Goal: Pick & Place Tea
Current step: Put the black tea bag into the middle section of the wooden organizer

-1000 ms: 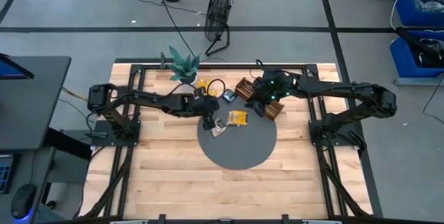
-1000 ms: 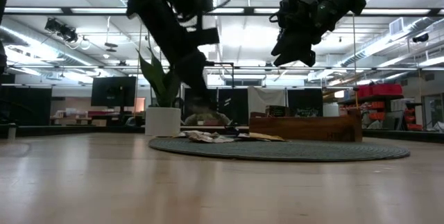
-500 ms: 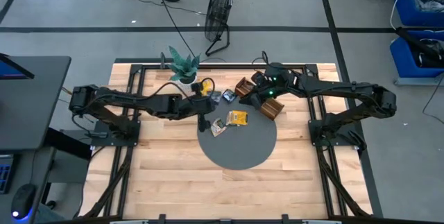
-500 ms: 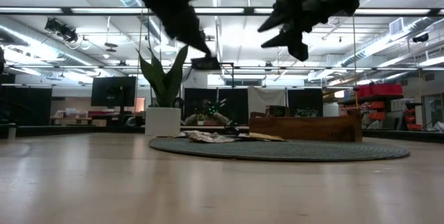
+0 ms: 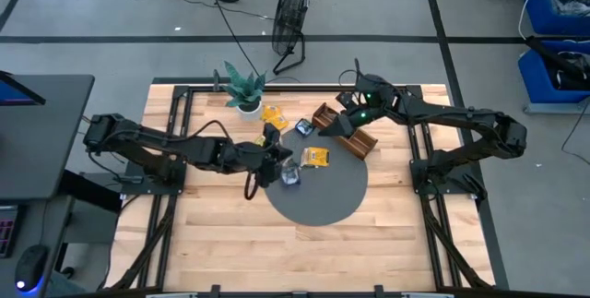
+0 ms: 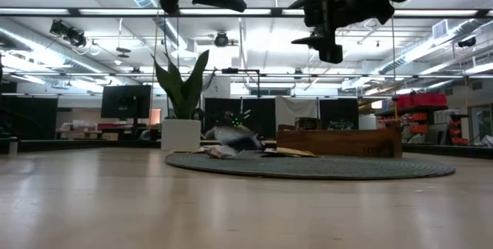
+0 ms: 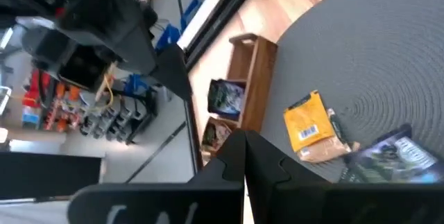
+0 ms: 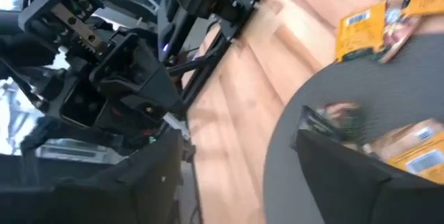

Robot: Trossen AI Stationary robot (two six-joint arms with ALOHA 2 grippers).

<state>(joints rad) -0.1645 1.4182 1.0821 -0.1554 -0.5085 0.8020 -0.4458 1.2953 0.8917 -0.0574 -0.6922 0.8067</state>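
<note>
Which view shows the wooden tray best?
The left wrist view: the tray fills a small part of the picture, and packets show in its compartments. The high view shows it small, under the right arm. The low view shows only its side. The right wrist view does not show it.

Wooden tray (image 7: 244, 89) partly hidden behind left end effector (image 7: 244, 156).

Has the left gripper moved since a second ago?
Yes. In the high view the left gripper has pulled back from near the plant toward the mat's left edge, shut and empty.
</note>
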